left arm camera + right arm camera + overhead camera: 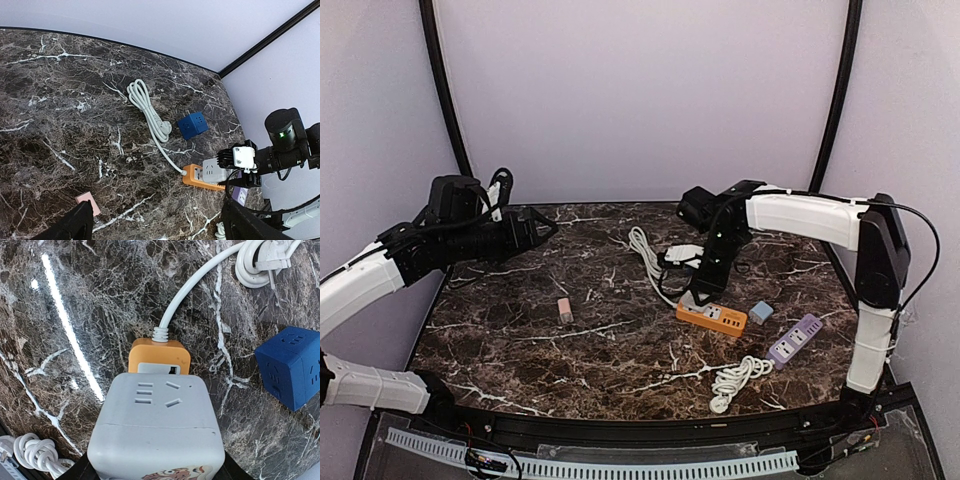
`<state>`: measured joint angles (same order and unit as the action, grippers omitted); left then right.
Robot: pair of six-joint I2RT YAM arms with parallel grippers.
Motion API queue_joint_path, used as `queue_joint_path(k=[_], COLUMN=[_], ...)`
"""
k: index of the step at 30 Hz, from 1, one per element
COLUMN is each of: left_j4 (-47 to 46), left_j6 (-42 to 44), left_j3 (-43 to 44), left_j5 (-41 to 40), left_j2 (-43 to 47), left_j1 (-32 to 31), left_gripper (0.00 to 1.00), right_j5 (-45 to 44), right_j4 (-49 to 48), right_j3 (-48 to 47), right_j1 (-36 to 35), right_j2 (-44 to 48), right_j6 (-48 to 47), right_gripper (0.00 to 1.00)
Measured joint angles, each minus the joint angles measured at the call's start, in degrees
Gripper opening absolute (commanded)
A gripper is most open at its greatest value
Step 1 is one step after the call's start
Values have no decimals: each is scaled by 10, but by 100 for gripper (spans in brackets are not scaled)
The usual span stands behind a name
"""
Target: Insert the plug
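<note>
My right gripper point(705, 290) is shut on a grey cube adapter plug point(157, 430), its fingers point(82, 472) on both sides. The cube sits over the cord end of the orange power strip point(712, 317), on or just above its top face; I cannot tell whether its prongs are in. In the right wrist view the strip's orange end point(160, 352) and its white cord show beyond the cube. The left wrist view shows the cube point(216, 171) on the strip point(200, 181). My left gripper point(545, 228) is open and empty, raised over the table's far left.
A blue cube socket point(192, 125) lies beyond the strip, next to the strip's coiled white cord point(645, 250). A purple power strip point(795, 339) with a bundled cord point(738, 380) and a small blue-grey adapter point(761, 313) lie right. A pink block point(565, 309) lies mid-left.
</note>
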<state>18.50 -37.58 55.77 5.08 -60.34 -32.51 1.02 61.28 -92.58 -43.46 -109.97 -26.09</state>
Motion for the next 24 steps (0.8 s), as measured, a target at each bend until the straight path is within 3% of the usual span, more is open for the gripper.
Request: queue_joint_path(k=[24], left_j4=[1], left_j6=[36], left_j3=[5], left_j5=[0], left_j2=[-9], left_j1=[1], left_gripper=[90], right_j5=[2], right_j4=[2], right_j3=[-13], right_j1=[-4], right_j2=[-20], right_j6=[12], right_gripper=[0])
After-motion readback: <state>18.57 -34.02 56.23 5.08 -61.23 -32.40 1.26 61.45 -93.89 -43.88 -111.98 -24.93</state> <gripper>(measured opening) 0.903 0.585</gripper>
